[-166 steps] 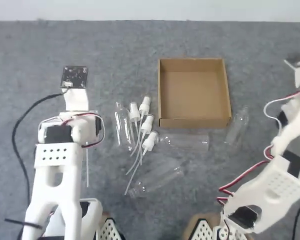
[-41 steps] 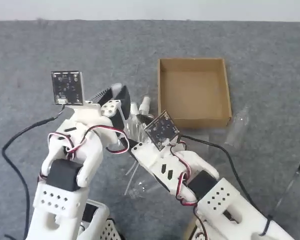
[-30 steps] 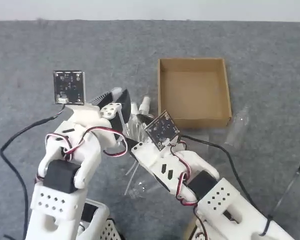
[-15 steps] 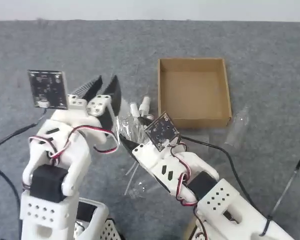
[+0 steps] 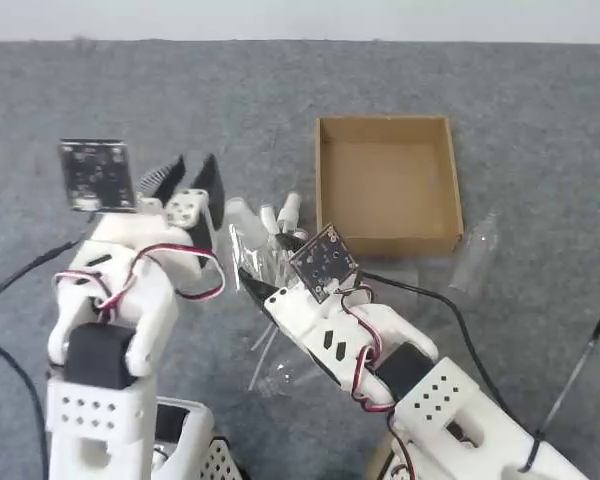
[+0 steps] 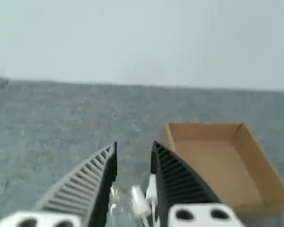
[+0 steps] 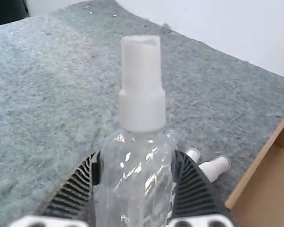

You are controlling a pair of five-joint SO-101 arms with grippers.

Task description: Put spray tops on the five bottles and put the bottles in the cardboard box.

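— What has the right gripper (image 7: 137,163) got hold of?

— A clear bottle (image 7: 135,189). Both fingers (image 7: 191,184) are closed against its sides, and it stands upright between them with a white spray top (image 7: 141,85) seated on its neck. From above, that pair sits just left of the frame's centre.

— And the left gripper (image 5: 192,163)?

— It's left of that, a bit higher in the frame. Its jaws are a narrow gap apart and grip nothing.

— Where's the cardboard box (image 5: 385,243)?

— Right of centre, toward the top, open side up on the grey mat (image 5: 100,90).

— Any other pieces about?

— Loose spray tops (image 5: 283,213) lie between the held bottle and the box's left wall. A second bottle (image 5: 475,250) lies just off the box's lower right corner. A third bottle (image 5: 385,283) lies along the box's near wall, partly behind the right arm.
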